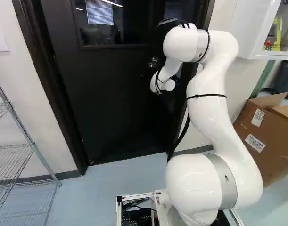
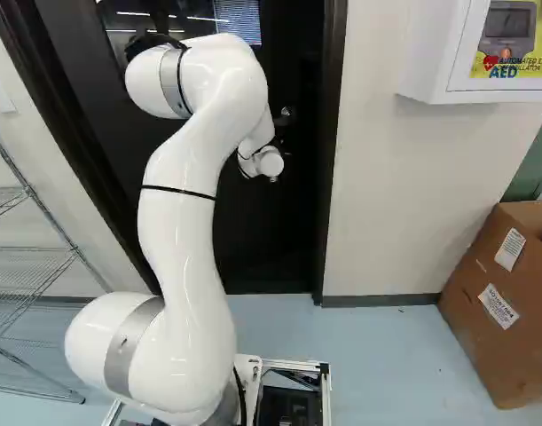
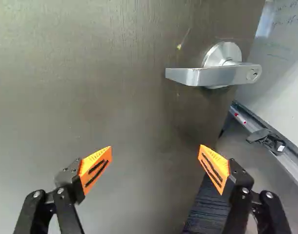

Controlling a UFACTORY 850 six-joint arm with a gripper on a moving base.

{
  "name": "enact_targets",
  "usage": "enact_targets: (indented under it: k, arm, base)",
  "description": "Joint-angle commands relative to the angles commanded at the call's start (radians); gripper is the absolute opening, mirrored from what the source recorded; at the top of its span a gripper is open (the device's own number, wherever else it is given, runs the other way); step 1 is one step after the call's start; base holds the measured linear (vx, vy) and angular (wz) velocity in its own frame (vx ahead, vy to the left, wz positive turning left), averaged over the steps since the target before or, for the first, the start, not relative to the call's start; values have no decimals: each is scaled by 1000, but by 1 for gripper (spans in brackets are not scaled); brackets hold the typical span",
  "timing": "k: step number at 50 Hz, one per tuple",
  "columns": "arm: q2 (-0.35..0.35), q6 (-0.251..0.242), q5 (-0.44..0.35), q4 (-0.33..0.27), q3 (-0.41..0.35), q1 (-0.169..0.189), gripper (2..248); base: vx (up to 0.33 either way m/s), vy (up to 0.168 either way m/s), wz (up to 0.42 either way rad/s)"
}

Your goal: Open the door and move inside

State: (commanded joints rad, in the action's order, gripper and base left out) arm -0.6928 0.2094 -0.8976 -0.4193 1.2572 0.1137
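Black door with a glazed window (image 1: 54, 28): set in a dark frame (image 2: 334, 133), ahead of the base; standing ajar, its free edge and an opening past it visible in the wrist view.
Silver metal lever handle (image 3: 200, 76): mounted on the door near the free edge, roughly level; its round rose against the door face; ahead of the pincer, touched by neither finger.
Black two-fingered pincer (image 3: 156, 147): open, fingers wide apart, nothing gripped; facing the door.
Orange pads (image 3: 96, 168): one per finger, dark striped marks.
White jointed arm (image 2: 182, 222): rising from the joint at the foot of both base views, bent over toward the door.
Whiteboard (image 3: 285, 87): past the door's edge, wrist view; a dark crumpled item (image 3: 268, 139) on its tray.
White wall cabinet (image 2: 421, 62): on the pale wall (image 2: 386, 177), right of the door; yellow-backed device inside.
Brown cardboard box (image 2: 470, 297): on the blue-grey floor (image 2: 386, 355), below the cabinet, flaps up in the left base view.
Metal wire rack (image 1: 21, 122): left of the door, upright.
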Motion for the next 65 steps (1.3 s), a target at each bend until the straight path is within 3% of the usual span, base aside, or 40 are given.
enact_targets:
  k: [65]
  arm:
    - [294, 0, 162, 240, -388, -56, 247]
  base:
    - [0, 0, 0]
